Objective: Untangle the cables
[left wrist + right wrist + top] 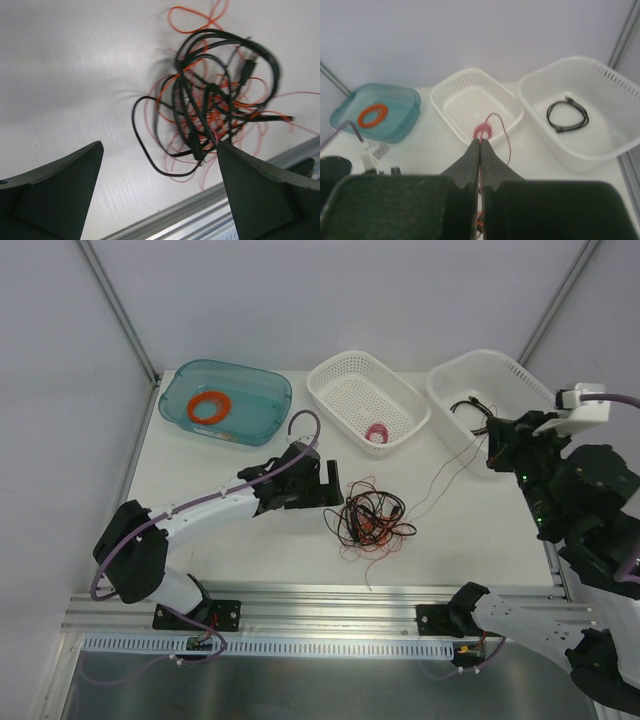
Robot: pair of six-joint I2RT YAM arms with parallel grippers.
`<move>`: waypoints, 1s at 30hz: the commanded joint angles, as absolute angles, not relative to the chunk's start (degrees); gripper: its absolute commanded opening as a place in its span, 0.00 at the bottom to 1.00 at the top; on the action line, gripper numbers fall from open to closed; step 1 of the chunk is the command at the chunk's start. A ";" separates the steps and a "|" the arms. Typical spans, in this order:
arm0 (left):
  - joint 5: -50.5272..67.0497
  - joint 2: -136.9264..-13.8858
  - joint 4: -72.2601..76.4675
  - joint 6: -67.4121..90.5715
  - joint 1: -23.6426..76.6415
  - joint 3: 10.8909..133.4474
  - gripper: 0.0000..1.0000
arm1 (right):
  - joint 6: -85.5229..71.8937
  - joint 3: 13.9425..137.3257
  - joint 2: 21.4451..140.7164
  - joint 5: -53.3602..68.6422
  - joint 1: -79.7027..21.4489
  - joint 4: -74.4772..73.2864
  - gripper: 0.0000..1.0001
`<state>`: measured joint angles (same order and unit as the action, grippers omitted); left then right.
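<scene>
The cables (370, 520) lie as a tangle of thin black, red and orange wires on the white table, and the same cables (220, 100) fill the upper right of the left wrist view. My left gripper (335, 488) sits just left of the tangle; this left gripper (159, 145) is open with nothing between its fingers. One thin red wire (450, 472) runs from the tangle up to my right gripper (493, 445). In the right wrist view the right gripper (480, 142) is shut on that red wire (506, 135), which arcs out past the tips.
A teal tray (262, 390) holds an orange ring (210, 407). A white basket (345, 375) holds a small pink spool (377, 432). A white bin (505, 370) at the right holds a coiled black cable (567, 116). An aluminium rail (300, 605) borders the near edge.
</scene>
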<state>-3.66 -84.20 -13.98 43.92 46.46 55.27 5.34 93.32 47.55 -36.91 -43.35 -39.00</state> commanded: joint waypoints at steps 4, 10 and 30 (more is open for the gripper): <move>3.51 -89.64 -13.36 37.88 48.25 65.91 0.99 | -1.65 83.24 47.20 -37.62 -43.07 -40.60 0.01; 2.82 -99.30 -13.36 36.13 50.18 71.71 0.99 | -6.32 77.79 47.46 -34.02 -43.15 -42.63 0.01; -18.54 -107.50 -22.49 32.17 49.15 69.09 0.01 | -5.19 77.08 46.14 -40.60 -42.45 -47.63 0.01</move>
<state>-12.47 -110.08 -17.28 33.45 51.70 72.05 -6.96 74.39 47.03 -35.40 -43.16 -46.24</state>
